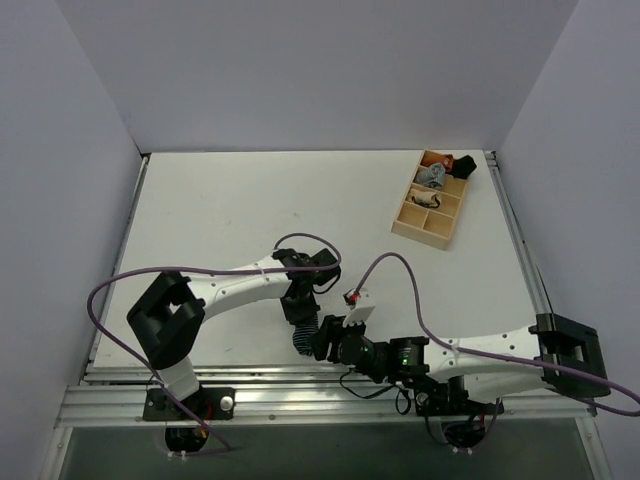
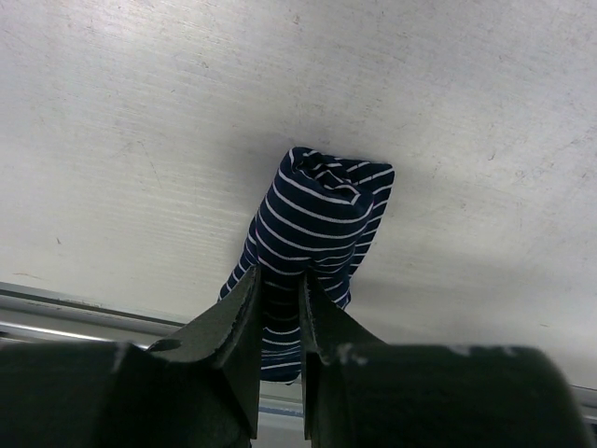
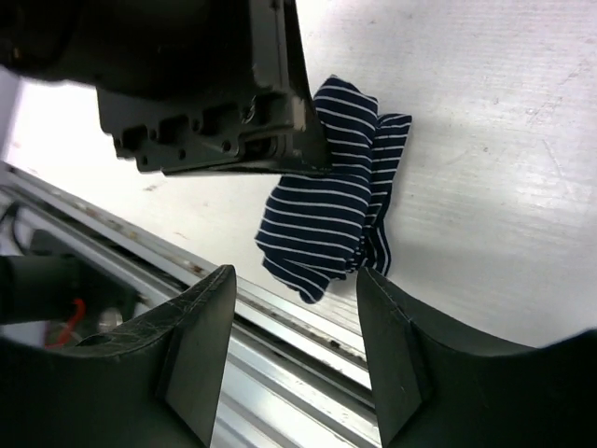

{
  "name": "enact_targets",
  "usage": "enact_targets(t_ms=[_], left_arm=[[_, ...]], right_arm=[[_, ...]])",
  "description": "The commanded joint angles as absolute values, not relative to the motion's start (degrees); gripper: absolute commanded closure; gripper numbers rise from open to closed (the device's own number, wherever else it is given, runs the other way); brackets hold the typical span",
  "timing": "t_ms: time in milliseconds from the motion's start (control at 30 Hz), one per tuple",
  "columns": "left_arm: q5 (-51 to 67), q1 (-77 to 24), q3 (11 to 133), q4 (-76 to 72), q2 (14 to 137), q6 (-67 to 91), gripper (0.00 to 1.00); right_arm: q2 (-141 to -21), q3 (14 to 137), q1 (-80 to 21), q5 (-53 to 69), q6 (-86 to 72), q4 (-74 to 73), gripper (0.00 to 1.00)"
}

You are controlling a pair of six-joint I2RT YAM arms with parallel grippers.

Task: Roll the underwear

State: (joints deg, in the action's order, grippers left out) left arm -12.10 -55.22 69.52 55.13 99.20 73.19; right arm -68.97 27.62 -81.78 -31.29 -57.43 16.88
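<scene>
The underwear [image 2: 322, 210] is a navy bundle with fine white stripes, lying partly rolled on the white table right at its near edge. In the top view it [image 1: 303, 340] is a small dark lump between the two grippers. My left gripper [image 2: 278, 299] is shut on the middle of the underwear; in the top view the left gripper [image 1: 300, 318] points down at it. My right gripper [image 3: 296, 278] is open and empty, its jaws wide apart just short of the underwear [image 3: 326, 215], over the rail. The left gripper's finger [image 3: 205, 84] covers part of the cloth's middle in the right wrist view.
An aluminium rail [image 1: 300, 375] runs along the table's near edge, right beside the underwear. A wooden divided tray [image 1: 430, 212] stands at the back right, holding small grey [image 1: 432, 176] and orange and black [image 1: 462, 163] rolled garments. Purple cables loop above both arms.
</scene>
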Motion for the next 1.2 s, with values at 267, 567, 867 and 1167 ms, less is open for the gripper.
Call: enact_targets(t_ms=[267, 567, 867, 1167], left_arm=[[-14.77, -56.34, 69.78, 57.30, 100.28, 75.94, 0.98], [-14.85, -57.30, 71.45, 58.53, 101.77, 76.64, 0.98], [-14.94, -58.53, 73.39, 59.77, 103.09, 77.52, 0.98], [-14.85, -58.80, 74.18, 60.64, 103.71, 78.40, 0.98]], right_arm=[[-66.97, 18.46, -69.63, -17.06, -63.99, 31.01, 0.42], [-76.28, 15.47, -67.50, -9.06, -62.93, 45.08, 0.43], [-84.46, 15.47, -66.45, -7.65, -60.91, 51.76, 0.44], [-87.19, 12.57, -66.00, -6.59, -61.08, 56.95, 0.62]])
